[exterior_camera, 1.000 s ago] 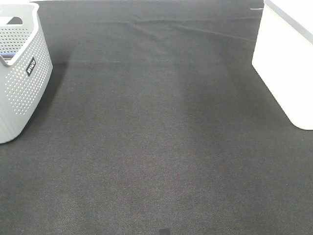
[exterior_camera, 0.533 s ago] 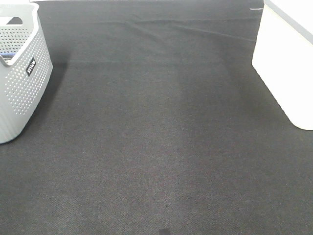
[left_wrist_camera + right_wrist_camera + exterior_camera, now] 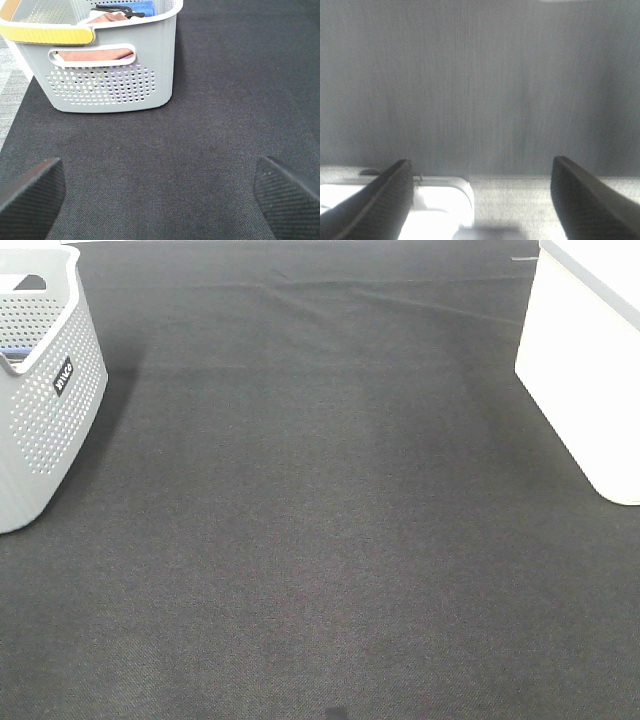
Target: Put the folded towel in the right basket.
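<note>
A pinkish-brown folded towel (image 3: 95, 54) lies inside the grey perforated basket (image 3: 100, 87) and shows through its handle slot in the left wrist view. That basket stands at the far left of the exterior view (image 3: 40, 410). The white right basket (image 3: 585, 370) stands at the far right. My left gripper (image 3: 160, 195) is open and empty, low over the black mat and short of the grey basket. My right gripper (image 3: 480, 200) is open and empty, facing a blurred grey surface. Neither gripper shows in the exterior view.
A blue cloth (image 3: 137, 7) and a black item also lie in the grey basket, which has a yellow rim piece (image 3: 50, 34). A black mat (image 3: 320, 520) covers the table. A white object (image 3: 395, 205) sits low in the right wrist view; I cannot tell what it is.
</note>
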Robot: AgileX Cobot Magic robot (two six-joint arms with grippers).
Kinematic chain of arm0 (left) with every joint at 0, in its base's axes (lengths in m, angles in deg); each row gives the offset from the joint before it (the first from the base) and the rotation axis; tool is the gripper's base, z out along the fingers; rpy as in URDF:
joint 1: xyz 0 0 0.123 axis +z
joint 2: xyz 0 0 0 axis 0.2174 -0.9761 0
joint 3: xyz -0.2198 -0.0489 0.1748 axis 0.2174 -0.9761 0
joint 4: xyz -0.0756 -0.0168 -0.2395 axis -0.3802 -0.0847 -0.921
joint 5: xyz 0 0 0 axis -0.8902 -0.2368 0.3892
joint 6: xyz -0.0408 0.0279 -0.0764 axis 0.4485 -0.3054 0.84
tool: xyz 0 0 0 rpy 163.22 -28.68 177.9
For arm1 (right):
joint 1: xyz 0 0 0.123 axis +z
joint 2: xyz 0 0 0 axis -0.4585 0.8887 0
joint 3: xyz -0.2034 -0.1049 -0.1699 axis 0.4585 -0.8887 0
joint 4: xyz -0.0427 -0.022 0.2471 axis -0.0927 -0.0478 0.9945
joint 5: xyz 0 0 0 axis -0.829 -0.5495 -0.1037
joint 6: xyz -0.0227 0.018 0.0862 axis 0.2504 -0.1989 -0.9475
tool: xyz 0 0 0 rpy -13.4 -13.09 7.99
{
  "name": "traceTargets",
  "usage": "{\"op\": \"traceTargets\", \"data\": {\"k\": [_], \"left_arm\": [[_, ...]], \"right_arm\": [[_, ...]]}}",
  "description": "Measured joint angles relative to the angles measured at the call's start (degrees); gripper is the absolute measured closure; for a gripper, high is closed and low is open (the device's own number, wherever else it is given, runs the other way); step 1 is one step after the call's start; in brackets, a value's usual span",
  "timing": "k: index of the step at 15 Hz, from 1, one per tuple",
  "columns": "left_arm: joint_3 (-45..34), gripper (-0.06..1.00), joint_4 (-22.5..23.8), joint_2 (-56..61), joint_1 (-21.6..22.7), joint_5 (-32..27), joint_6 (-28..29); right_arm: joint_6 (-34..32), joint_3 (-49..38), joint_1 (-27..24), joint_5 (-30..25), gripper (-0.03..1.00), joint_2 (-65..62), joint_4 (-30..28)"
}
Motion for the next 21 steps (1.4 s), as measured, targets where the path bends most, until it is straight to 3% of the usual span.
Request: {"op": "traceTargets", "data": {"k": [5, 9, 12, 21], "left_arm": [[0.0, -0.03, 0.0, 0.0, 0.0, 0.0, 0.0], [0.0, -0.03, 0.0, 0.0, 0.0, 0.0, 0.0], [0.0, -0.03, 0.0, 0.0, 0.0, 0.0, 0.0], [0.0, -0.03, 0.0, 0.0, 0.0, 0.0, 0.0]], "right_arm": [[0.46, -13.01, 0.0, 0.8, 0.25, -24.06, -2.06], [2.01, -14.21, 0.0, 8.65, 0.25, -35.52, -2.41], [4.87, -15.99, 0.06, 8.77, 0.25, -35.92, -2.58], [3.32, -16.1, 0.06, 8.77, 0.25, -35.92, -2.58]]}}
